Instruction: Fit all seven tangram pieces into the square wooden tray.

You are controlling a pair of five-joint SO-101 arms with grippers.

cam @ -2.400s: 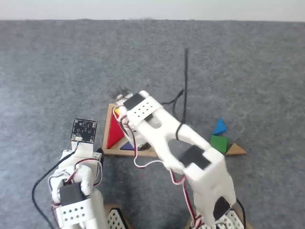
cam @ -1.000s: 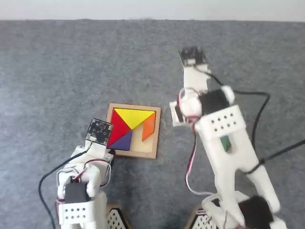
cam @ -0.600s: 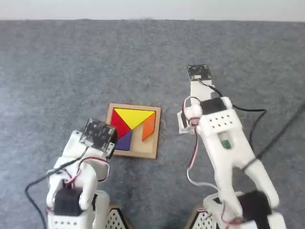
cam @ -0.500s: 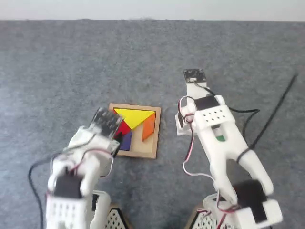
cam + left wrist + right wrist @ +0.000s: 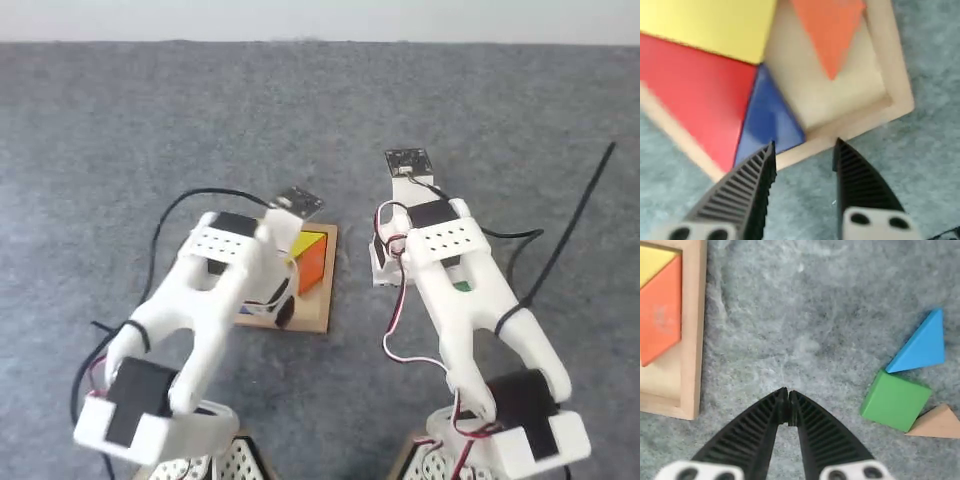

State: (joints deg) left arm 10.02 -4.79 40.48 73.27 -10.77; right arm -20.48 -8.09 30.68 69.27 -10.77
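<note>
**Over the tray's near rim: four pieces seated, three loose**

Grey, felt-like tabletop (image 5: 120,130) carries everything. Left arm (image 5: 210,290) leans across the square wooden tray (image 5: 318,322). Right arm (image 5: 470,300) stands off to the tray's side.

Tray contents, by size:
- yellow triangle (image 5: 710,25) and red triangle (image 5: 695,95), meeting along an edge
- orange piece (image 5: 832,30), against the rim
- dark blue triangle (image 5: 767,120), wedged in beside the red

Bare wood shows between blue and orange, likely the pocket left for what remains.

Loose on the tabletop, well apart from the tray:
- green square (image 5: 896,400)
- light blue triangle (image 5: 922,345), just beside it
- tan triangle (image 5: 936,424), tucked at the green's other side

Left gripper (image 5: 805,145) hangs over the tray rim by the blue triangle, fingers apart, nothing between them. Reads as lining up to steady the tray or nudge that piece home.

Right gripper (image 5: 788,392) sits over bare tabletop between tray and loose cluster, fingers pressed together, empty. They must spread before any pick-up.
</note>
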